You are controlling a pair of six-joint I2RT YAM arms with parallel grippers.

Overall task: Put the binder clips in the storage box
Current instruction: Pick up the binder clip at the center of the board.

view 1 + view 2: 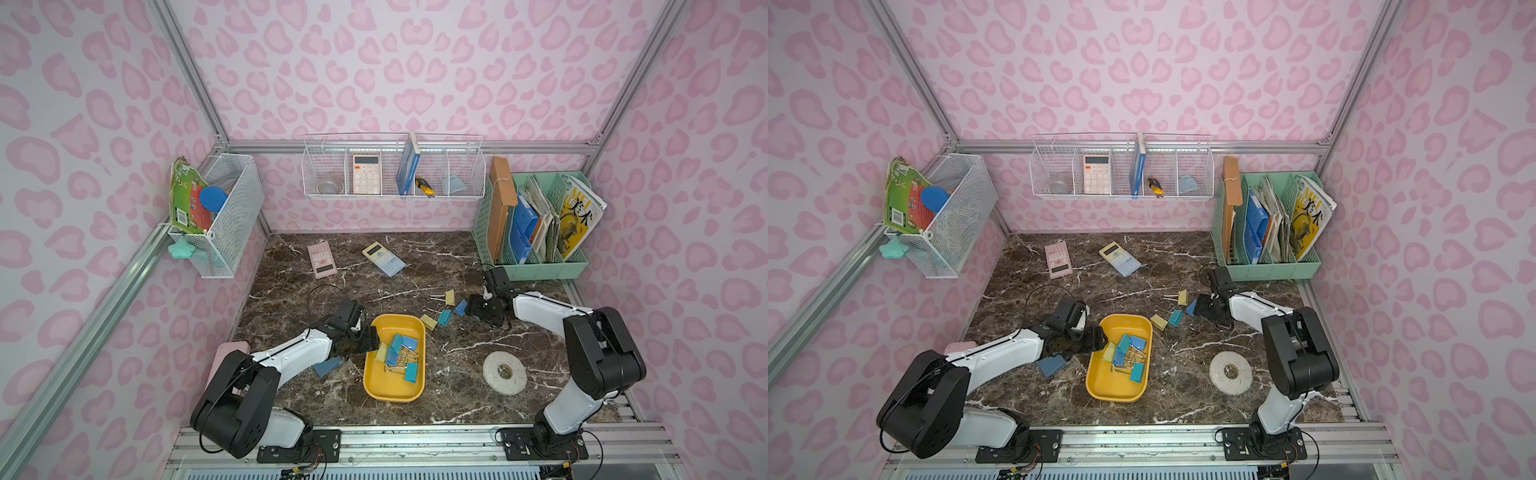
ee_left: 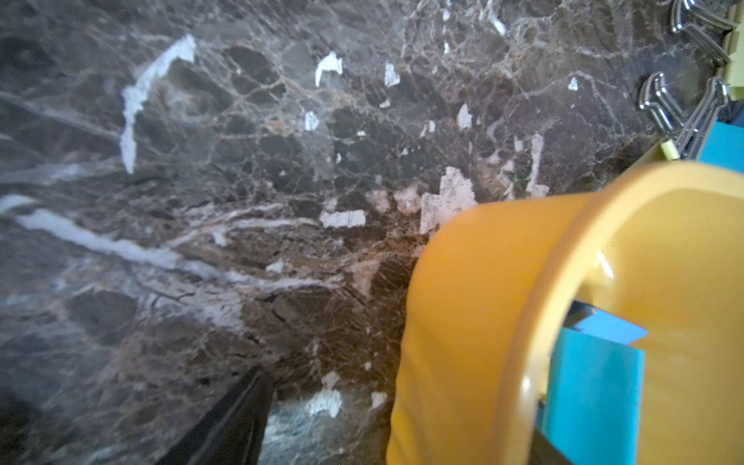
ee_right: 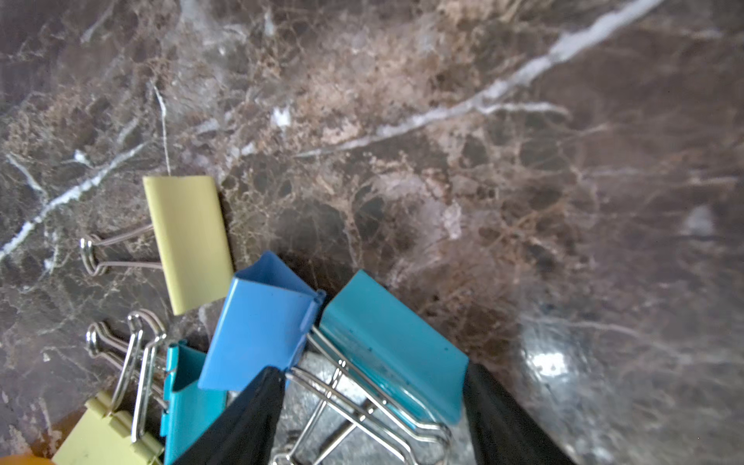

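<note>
The yellow storage box [image 1: 395, 399] [image 1: 1113, 390] sits mid-table and holds several blue, teal and pale yellow binder clips [image 1: 399, 351] [image 1: 1127, 351]. My left gripper [image 1: 374, 338] [image 2: 402, 402] is open astride the box's left wall [image 2: 483, 302], one finger outside and one inside beside a teal clip [image 2: 592, 386]. More clips lie loose on the table right of the box: a yellow one [image 1: 449, 296], a blue one [image 1: 460, 307], a teal one [image 1: 444, 316] and another yellow one [image 1: 428, 322]. My right gripper [image 1: 468, 309] [image 3: 372, 368] is open down on the table, with a teal clip [image 3: 394, 354] lying between its fingers and the blue clip [image 3: 261, 330] against one finger.
A white tape roll [image 1: 505, 372] lies at front right. Two calculators, pink [image 1: 321, 259] and blue [image 1: 383, 258], lie at the back. A blue-grey pad [image 1: 328, 366] sits under my left arm. The mint green organizer [image 1: 536, 266] stands just behind my right wrist.
</note>
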